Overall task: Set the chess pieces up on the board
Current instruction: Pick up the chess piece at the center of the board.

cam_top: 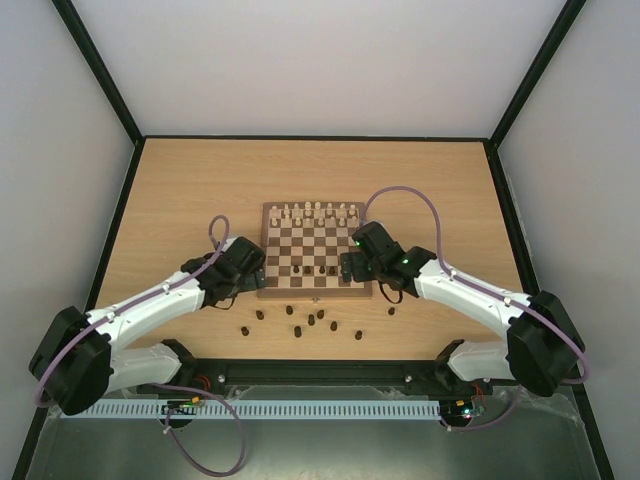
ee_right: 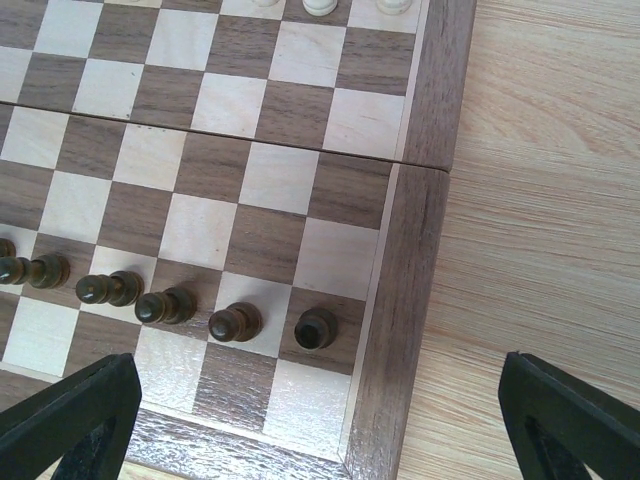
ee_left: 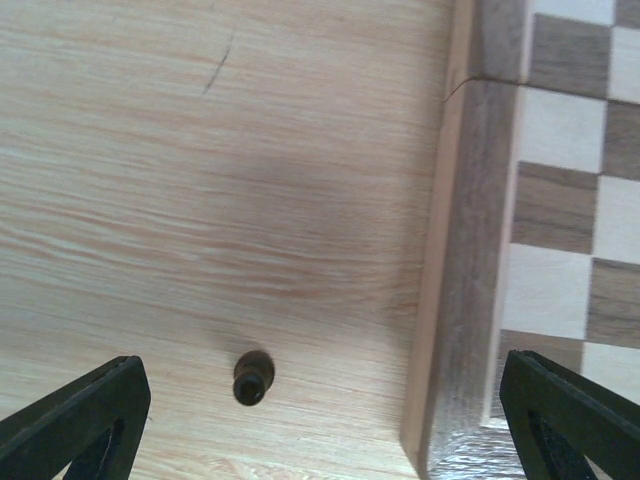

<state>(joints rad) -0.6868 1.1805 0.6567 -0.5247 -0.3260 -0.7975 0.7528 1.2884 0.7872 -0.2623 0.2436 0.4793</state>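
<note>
Left arm (cam_top: 150,300) and right arm (cam_top: 470,292) stretch forward, angled inward.
Left gripper (ee_left: 318,385) and right gripper (ee_right: 320,385) point downward, fingers spread wide.

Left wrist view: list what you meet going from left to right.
Left tool finger → dark chess piece → board's brown border → checkered squares.

walls (cam_top: 300,60): plain white | table (cam_top: 200,180): light wood | frame (cam_top: 100,70): black
</note>
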